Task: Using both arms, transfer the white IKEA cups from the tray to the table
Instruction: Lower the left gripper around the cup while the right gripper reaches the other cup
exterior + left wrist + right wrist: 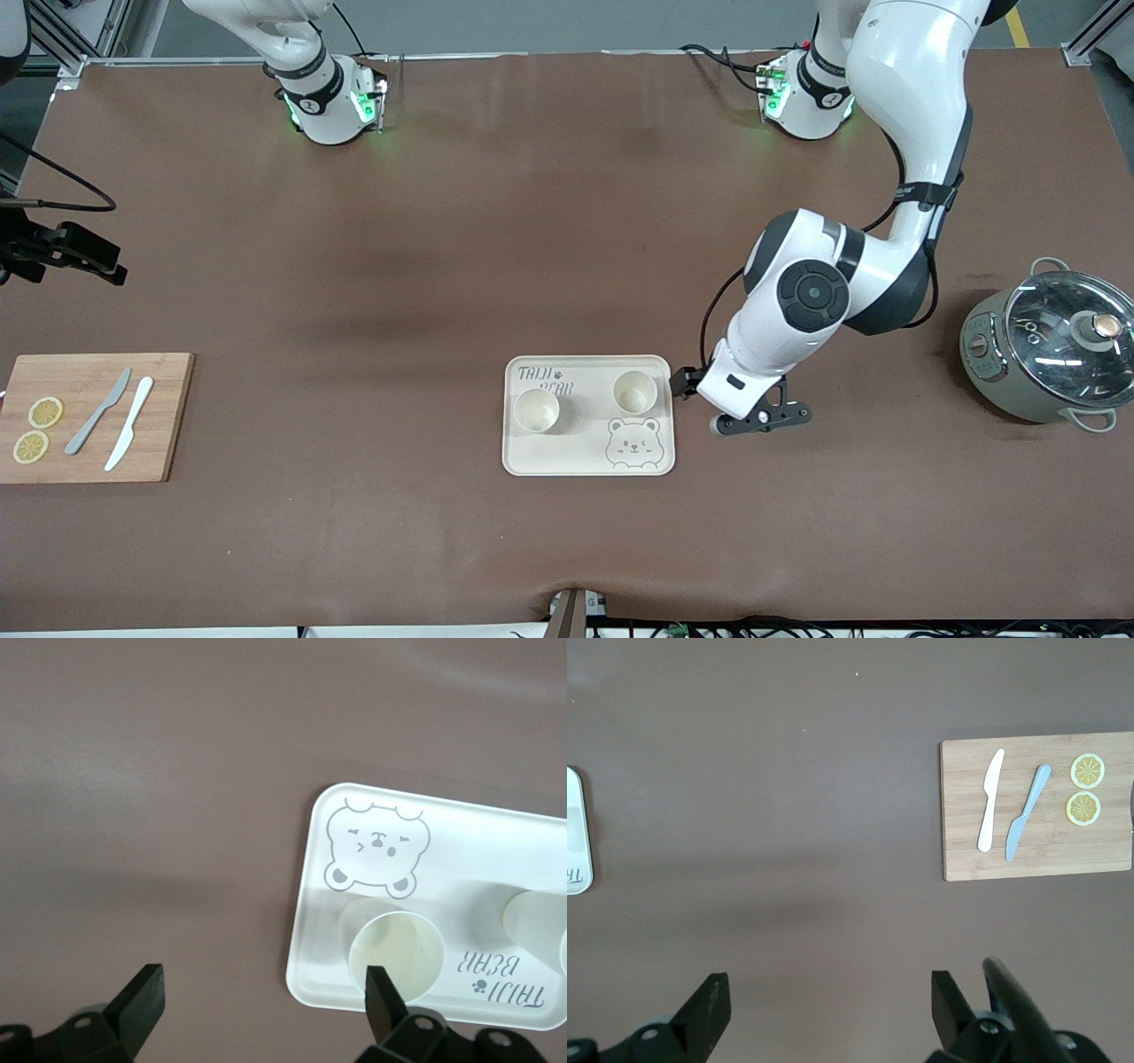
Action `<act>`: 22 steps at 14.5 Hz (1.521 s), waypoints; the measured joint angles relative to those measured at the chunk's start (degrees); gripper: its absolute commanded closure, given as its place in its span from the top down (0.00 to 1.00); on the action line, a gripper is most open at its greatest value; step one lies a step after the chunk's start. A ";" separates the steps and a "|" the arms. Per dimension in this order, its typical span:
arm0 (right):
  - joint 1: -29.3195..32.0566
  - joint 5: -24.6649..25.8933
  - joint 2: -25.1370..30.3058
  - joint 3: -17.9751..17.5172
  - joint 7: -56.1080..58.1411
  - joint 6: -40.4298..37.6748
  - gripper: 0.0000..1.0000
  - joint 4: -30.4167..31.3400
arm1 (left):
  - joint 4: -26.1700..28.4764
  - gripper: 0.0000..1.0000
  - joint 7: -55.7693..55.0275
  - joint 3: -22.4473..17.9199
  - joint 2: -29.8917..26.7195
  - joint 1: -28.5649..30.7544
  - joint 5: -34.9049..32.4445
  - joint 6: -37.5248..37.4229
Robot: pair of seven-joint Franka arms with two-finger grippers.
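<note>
On the table (567, 221), front view: tray (585, 459) holding two cups (537, 410), none moved yet; left gripper (709, 403) just beside the tray. Left wrist view: fingers spread, empty, beside the nearer cup (396, 955); approach step, next lower and close. Right wrist view: right gripper (824, 1005) spread, empty, waiting over bare table near cutting board (1036, 806).

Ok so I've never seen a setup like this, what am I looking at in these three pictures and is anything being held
Two white robot arms stand at a brown table. One picture looks down from across it; the others come from cameras on each wrist. The left gripper hovers beside the tray, jaws open, holding nothing. The right gripper, also open and empty, waits high over bare table. Two white cups stand on the tray. Toward the right arm's end lies a cutting board with two knives and lemon slices; toward the left arm's end, a lidded cooker.
</note>
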State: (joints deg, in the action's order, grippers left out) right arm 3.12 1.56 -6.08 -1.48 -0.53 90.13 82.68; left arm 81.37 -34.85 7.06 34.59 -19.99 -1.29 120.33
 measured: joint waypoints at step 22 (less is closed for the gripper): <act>-25.91 -1.89 -21.89 -0.97 -38.56 26.00 1.00 -4.07 | 8.74 1.00 -11.60 -0.07 6.07 -6.40 -6.97 16.93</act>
State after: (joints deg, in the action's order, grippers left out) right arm -22.78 -0.32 -27.97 -2.45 -39.09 116.13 78.61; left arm 90.10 -46.45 6.99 40.67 -26.39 -8.26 137.27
